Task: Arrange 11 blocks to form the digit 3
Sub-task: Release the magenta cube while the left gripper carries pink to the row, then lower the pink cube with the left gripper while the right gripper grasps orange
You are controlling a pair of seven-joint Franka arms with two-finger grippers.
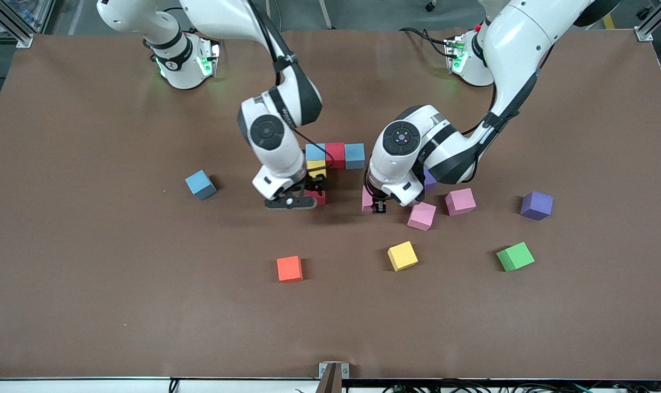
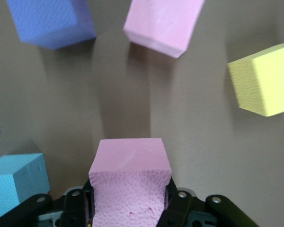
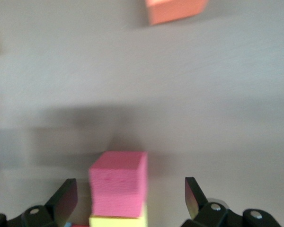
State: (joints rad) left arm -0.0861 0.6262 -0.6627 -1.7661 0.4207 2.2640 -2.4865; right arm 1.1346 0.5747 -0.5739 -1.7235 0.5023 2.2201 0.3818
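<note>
The left claw (image 1: 379,206) is clamped on a pink cube (image 2: 128,182) well above the worktop (image 1: 117,305); the started figure lies toward the right arm's end from it, where the right claw (image 1: 303,192), spread wide and empty, hovers over the red cube (image 3: 118,182) beside the yellow cube (image 1: 316,168).

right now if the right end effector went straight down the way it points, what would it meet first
Most likely the red block, which sits below the open fingers of the right end effector, touching the yellow block beside it. The fingers themselves would probably reach bare table either side, though depth is unclear.
</note>
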